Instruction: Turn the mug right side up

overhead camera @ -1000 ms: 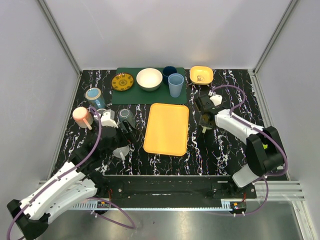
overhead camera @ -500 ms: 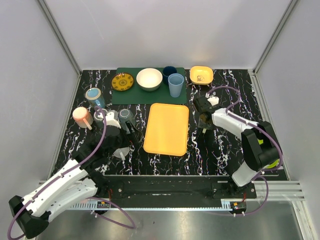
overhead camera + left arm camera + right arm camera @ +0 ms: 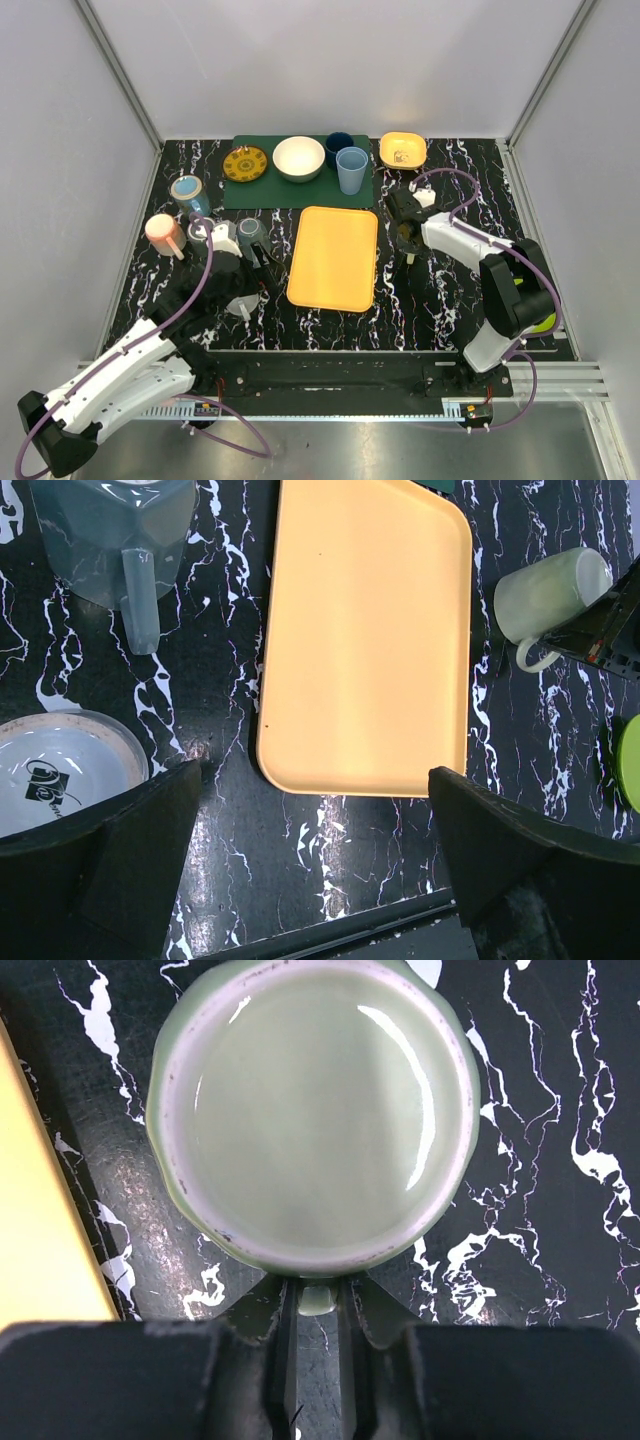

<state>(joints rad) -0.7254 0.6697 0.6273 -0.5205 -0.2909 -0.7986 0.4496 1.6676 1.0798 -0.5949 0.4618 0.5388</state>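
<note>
A pale green mug (image 3: 315,1110) sits on the black marbled table, just right of the orange tray (image 3: 333,257). Its flat glazed base faces my right wrist camera. My right gripper (image 3: 312,1295) is shut on the mug's handle, which sits between the fingers. In the top view the gripper (image 3: 406,238) covers most of the mug. The mug also shows in the left wrist view (image 3: 550,592), handle toward the near side. My left gripper (image 3: 312,775) is open wide and empty above the tray's near left corner.
A grey-blue mug (image 3: 115,530) and a white printed mug (image 3: 60,770) lie by the left gripper. A pink cup (image 3: 162,232) and a blue cup (image 3: 188,190) stand at the left. The green mat (image 3: 262,187) at the back holds several dishes, with a yellow bowl (image 3: 402,150) beside it.
My right gripper has moved slightly down and closed on the mug's handle. My left arm has barely moved.
</note>
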